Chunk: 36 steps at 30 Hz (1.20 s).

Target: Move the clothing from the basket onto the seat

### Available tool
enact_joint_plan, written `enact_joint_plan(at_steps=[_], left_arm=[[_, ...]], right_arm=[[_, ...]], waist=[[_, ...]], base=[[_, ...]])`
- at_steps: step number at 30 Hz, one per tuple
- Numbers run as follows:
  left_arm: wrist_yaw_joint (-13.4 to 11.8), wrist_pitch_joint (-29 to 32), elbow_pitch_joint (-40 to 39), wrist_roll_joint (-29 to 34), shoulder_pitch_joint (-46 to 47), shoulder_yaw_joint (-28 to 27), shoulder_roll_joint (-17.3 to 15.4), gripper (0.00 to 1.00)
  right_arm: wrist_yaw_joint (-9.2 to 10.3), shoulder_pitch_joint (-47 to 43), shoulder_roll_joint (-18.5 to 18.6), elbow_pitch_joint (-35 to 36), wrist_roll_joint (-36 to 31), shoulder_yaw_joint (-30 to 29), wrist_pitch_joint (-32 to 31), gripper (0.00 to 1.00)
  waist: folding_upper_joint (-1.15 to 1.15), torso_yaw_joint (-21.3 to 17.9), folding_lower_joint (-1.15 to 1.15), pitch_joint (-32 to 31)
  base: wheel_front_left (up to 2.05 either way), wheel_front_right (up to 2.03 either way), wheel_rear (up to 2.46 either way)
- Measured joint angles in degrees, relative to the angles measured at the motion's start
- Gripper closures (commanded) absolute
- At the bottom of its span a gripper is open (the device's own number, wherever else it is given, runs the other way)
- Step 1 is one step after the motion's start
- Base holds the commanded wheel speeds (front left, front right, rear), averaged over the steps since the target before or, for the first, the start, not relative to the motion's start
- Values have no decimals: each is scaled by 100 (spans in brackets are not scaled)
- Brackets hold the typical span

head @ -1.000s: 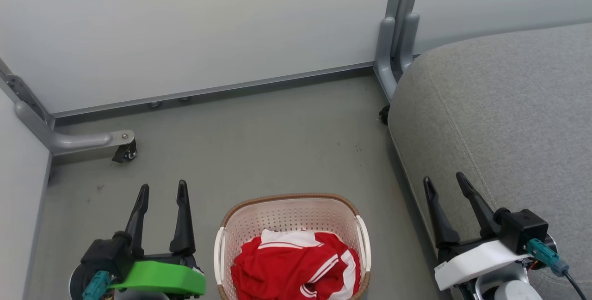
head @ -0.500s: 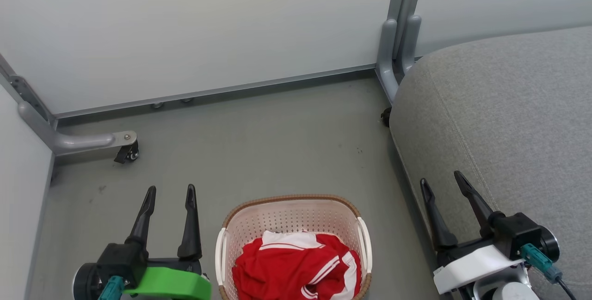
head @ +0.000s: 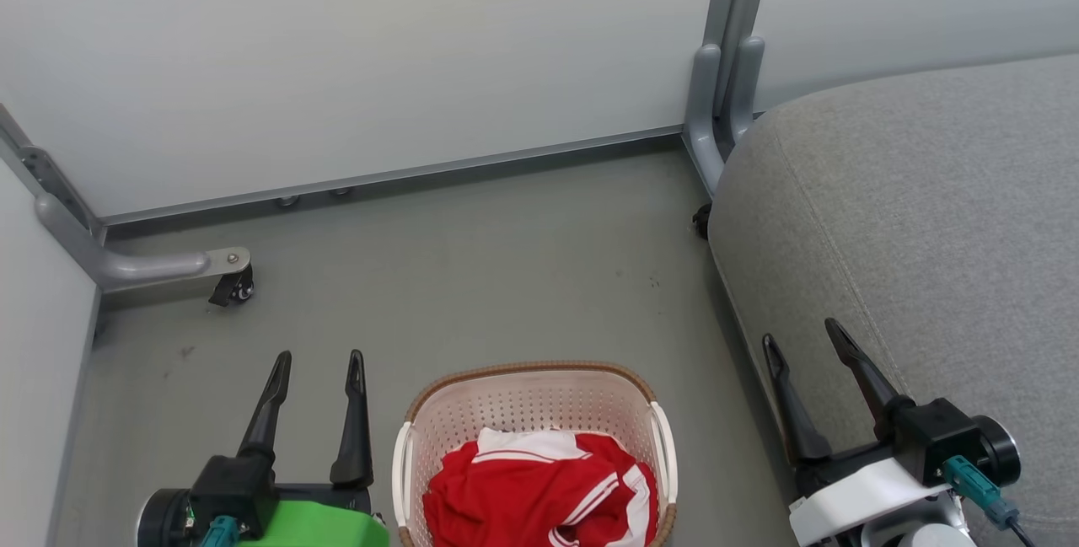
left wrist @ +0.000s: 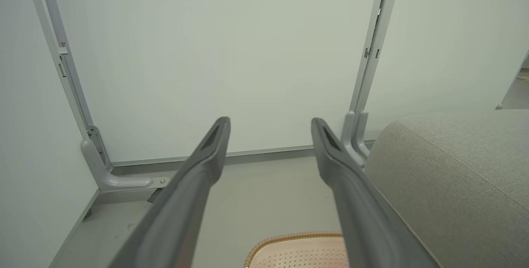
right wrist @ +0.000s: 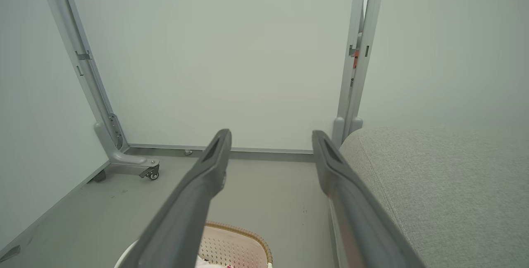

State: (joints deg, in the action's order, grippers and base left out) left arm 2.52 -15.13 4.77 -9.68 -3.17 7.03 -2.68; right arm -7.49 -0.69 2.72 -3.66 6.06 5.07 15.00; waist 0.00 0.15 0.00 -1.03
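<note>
Head view: clothing (head: 539,492) bunched in basket (head: 523,370) at 6 o'clock, seat (head: 927,210) at 3, left gripper (head: 320,357) at 7 and right gripper (head: 799,332) at 5 both spread wide & empty, prob. flanking basket for a reach-in; left wrist view: jaws apart, basket at 6; right wrist view: same, seat at 4.

The basket (head: 523,399) is smooth cream plastic, perforated, with a brown woven-look rim, and the clothing (head: 523,501) in it is soft, slightly sheeny red cloth. The seat (head: 927,218) is matt grey fabric with a coarse weave; the floor (head: 472,277) is smooth and matt, the panels (head: 379,50) smooth in grey metal frames (head: 152,264)
</note>
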Motion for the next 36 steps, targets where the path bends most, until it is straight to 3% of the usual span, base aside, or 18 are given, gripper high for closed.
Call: enact_joint_plan(at_steps=[21,27,36], left_arm=[[52,0,108,24,-98,58,-1,0],[159,0,333,88,207,221,-3,0],[354,0,953,377,1206,536,-5,0]], right_arm=[[0,-107,0,35,68,65,1,0],[0,54,3,91,140,-71,1,0],[0,749,4,160,84,-69,1,0]], waist=[[0,-47,0,121],[0,-37,0,500],[0,-13,0,1574]], base=[[0,0,0],[0,0,0],[0,0,0]])
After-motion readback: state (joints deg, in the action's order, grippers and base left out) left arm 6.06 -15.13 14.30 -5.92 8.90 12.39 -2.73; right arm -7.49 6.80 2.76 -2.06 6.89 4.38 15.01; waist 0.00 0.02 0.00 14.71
